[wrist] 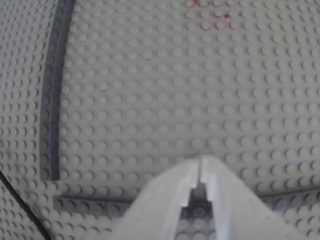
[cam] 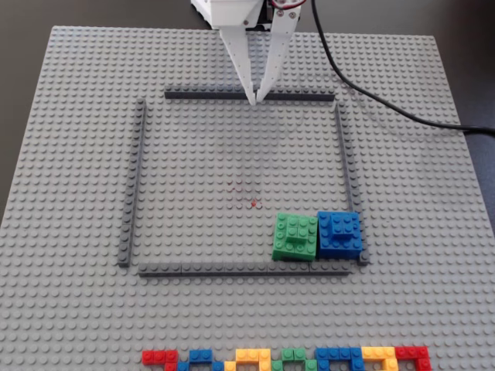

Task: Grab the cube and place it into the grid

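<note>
The green cube [cam: 295, 236] sits on the baseplate inside the grid [cam: 133, 185], in its lower right corner, touching a blue block [cam: 339, 233] on its right. The grid is a square of thin dark grey strips with tiny red marks [cam: 253, 202] near its centre. My white gripper [cam: 255, 100] hangs over the grid's far strip [cam: 201, 94], tips together, holding nothing, well away from the cube. In the wrist view the gripper [wrist: 200, 162] is shut above a dark strip [wrist: 90, 205]; the cube is out of that view.
A row of red, blue, yellow and green bricks [cam: 286, 359] lies along the front edge. A black cable [cam: 371, 97] runs from the arm off to the right. The large grey studded baseplate [cam: 69, 294] spans the whole scene.
</note>
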Controlling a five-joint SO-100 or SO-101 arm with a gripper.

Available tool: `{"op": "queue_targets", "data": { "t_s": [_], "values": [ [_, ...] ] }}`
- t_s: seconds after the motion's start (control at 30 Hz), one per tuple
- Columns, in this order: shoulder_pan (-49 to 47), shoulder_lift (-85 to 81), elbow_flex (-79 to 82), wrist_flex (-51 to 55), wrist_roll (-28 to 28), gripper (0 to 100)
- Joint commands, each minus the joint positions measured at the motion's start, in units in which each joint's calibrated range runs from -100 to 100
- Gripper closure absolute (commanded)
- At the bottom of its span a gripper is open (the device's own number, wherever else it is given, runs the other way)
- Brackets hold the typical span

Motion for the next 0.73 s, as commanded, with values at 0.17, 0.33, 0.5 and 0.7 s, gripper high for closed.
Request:
{"op": "queue_targets", "data": {
  "t_s": [0.17,0.33,0.5,0.7],
  "values": [
    [-0.6,-2.0,0.5,2.3,0.0,100],
    [-0.6,-2.0,0.5,2.9,-0.3,100],
    [-0.7,-2.0,0.5,2.9,-0.3,100],
    [-0.8,-2.0,0.5,3.0,-0.3,100]
  ]
}}
